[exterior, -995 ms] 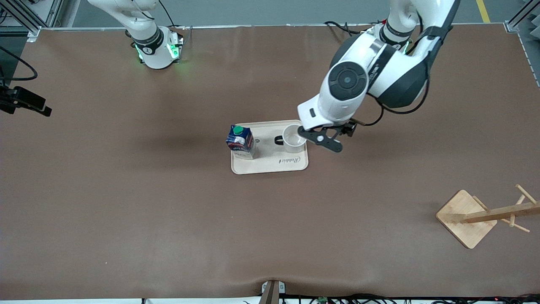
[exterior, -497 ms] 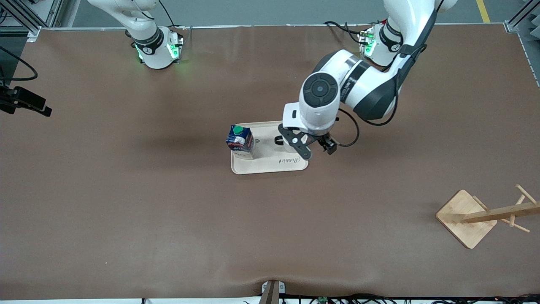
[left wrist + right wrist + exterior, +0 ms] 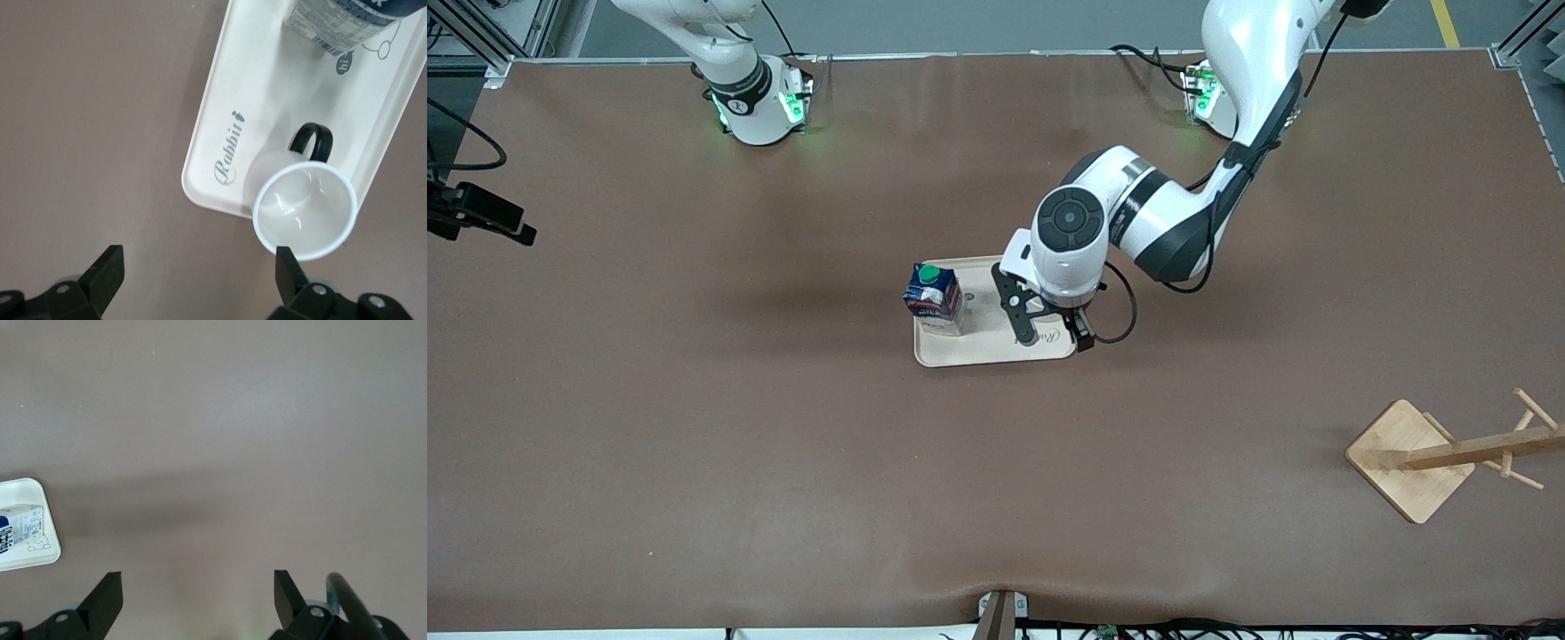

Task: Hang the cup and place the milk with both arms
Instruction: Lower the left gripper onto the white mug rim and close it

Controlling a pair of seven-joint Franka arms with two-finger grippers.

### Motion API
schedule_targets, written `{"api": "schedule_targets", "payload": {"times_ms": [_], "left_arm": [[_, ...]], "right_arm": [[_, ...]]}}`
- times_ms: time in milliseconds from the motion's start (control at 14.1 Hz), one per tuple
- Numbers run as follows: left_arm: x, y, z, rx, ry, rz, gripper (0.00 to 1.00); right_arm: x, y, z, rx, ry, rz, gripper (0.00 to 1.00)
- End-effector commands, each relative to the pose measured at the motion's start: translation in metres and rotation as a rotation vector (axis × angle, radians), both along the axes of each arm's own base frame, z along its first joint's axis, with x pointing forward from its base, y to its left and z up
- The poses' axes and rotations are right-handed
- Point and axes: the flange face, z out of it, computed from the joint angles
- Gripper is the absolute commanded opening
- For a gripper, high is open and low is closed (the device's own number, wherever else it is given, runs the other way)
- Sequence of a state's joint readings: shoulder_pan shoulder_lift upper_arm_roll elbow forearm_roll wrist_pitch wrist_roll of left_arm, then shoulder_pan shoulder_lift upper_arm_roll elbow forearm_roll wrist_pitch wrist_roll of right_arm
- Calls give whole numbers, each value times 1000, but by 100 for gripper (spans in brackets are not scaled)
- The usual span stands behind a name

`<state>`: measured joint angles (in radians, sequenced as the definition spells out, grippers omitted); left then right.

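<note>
The white cup (image 3: 303, 212) with a black loop handle (image 3: 311, 141) stands upright on the cream tray (image 3: 220, 127), at the tray's end toward the left arm. In the front view the left arm's wrist hides it. The milk (image 3: 934, 296), a dark-blue carton with a green cap, stands on the tray (image 3: 996, 351) at its other end and also shows in the left wrist view (image 3: 347, 20). My left gripper (image 3: 1054, 336) (image 3: 198, 270) is open and empty, above the tray's corner, one finger (image 3: 288, 267) beside the cup's rim. My right gripper (image 3: 197, 590) is open and empty over bare table.
A wooden mug rack (image 3: 1440, 453) with pegs stands near the front camera at the left arm's end of the table. The tray's corner and the milk carton (image 3: 20, 527) show at the right wrist view's edge. The right arm's base (image 3: 756, 98) stands along the top.
My left arm has swung toward the right arm's end, over the cup, and its gripper has turned. Its wrist now covers the cup in the front view. The right arm has not moved.
</note>
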<state>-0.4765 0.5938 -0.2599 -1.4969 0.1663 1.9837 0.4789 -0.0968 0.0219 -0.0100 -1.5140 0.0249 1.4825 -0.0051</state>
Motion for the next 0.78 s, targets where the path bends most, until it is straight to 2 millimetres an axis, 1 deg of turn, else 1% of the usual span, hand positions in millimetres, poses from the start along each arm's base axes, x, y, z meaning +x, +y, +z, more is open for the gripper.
{"api": "schedule_targets", "payload": {"times_ms": [0,142,213,284,355,426,497,568,639,710], "left_arm": [[-9,-6,-27,-1,-9,-53,100],[-20,-5,-46,0,2,-62,100],[-22,-5,-55,-8,0,-59,98],[-28,-7,-62,-18,-3,-55,92],[-40,-17,-68,-32,-6,-72,90],[-44,-18,-73,-32,-4,-77,87],[-46,-17,-78,-33,-4,-79,82],[-47,-18,-86,-36,-5,-84,73],[-47,-18,-96,-38,-4,-88,67],[-45,-19,-100,-50,-12,-89,57]], "right_arm": [[1,1,-1,-5,1,-4,100],[2,0,-2,-5,2,-4,100],[3,1,-3,-3,4,-4,100],[3,1,-5,-4,7,-3,100],[4,0,-6,-4,8,0,100],[3,-4,-6,0,11,-1,100],[2,-6,-6,15,12,16,100],[4,-1,-8,24,11,47,100],[8,1,-13,26,18,65,100],[11,4,-20,30,31,76,100]]}}
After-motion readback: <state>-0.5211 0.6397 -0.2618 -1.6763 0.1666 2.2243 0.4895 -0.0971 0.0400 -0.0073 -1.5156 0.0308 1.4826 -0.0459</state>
